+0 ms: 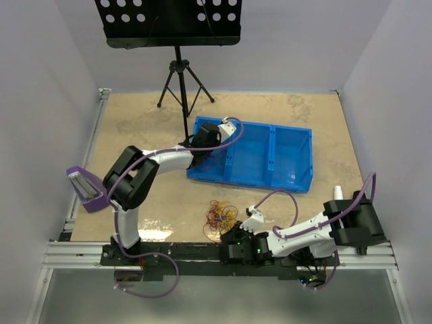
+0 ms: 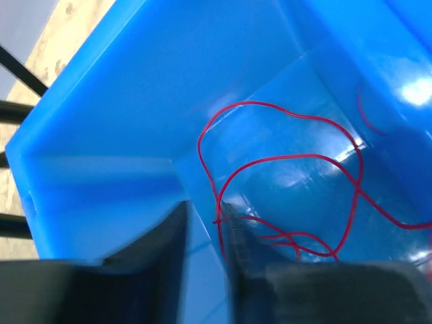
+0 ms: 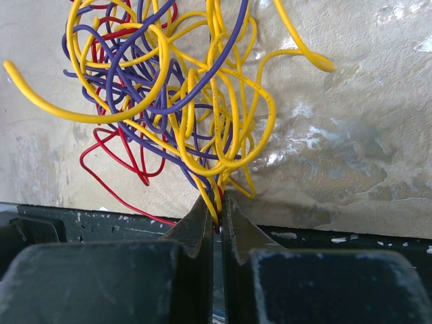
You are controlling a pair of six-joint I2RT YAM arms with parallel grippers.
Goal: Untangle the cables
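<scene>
left fingers (image 2: 181, 223) are inside the blue bin (image 1: 304, 177), left compartment, with a narrow gap showing between them. One loose red cable (image 2: 251, 102) loops over that compartment's floor and runs along the inner edge of one finger; can't tell if it's touching. Other cables (image 1: 223, 216): yellow/purple/red tangle on the bench (image 1: 135, 121), in front of the bin's left end, apart from its wall. right fingers (image 3: 216, 212) sit on the tangle's side away from the bin, pinched tight on yellow strands.
</scene>
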